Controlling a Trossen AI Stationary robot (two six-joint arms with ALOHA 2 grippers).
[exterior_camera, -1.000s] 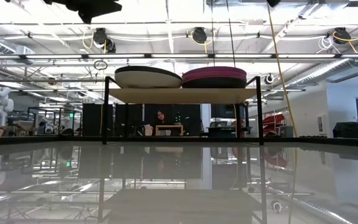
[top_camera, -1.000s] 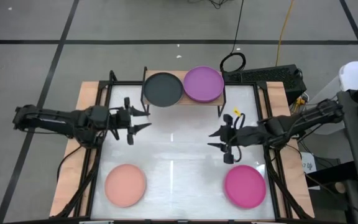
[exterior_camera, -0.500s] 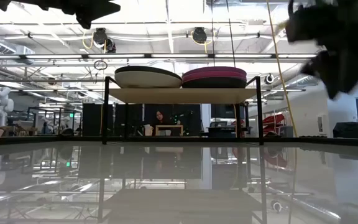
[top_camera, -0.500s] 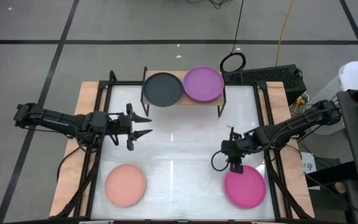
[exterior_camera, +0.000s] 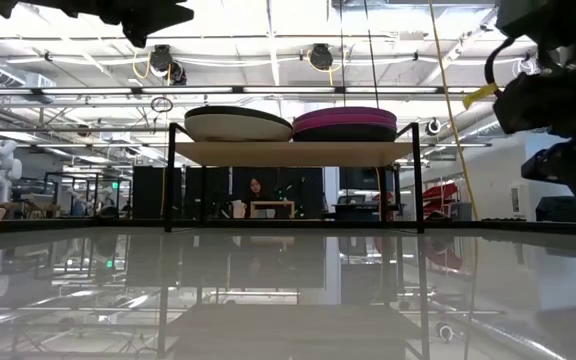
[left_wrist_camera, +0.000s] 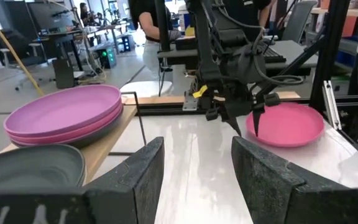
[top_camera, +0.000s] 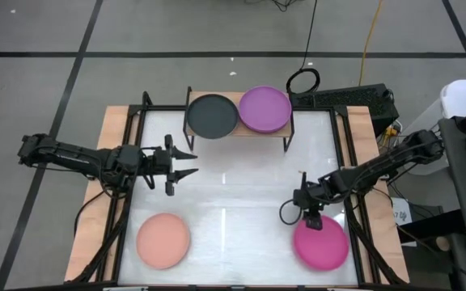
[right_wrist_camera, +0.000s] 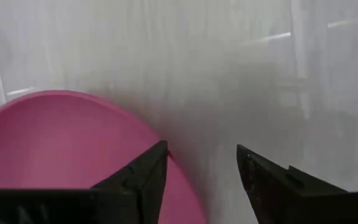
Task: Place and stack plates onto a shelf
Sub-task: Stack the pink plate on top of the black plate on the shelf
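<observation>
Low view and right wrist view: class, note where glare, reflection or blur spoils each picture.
Low view: the glossy table mirrors the shelf and ceiling lights; the right gripper is a dark backlit shape. Right wrist view: the white tabletop is smeared with streaky glare beside the pink plate.

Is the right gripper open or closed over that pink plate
Open. The right gripper points down at the magenta plate's edge with a clear gap between its fingers, nothing held.
</observation>
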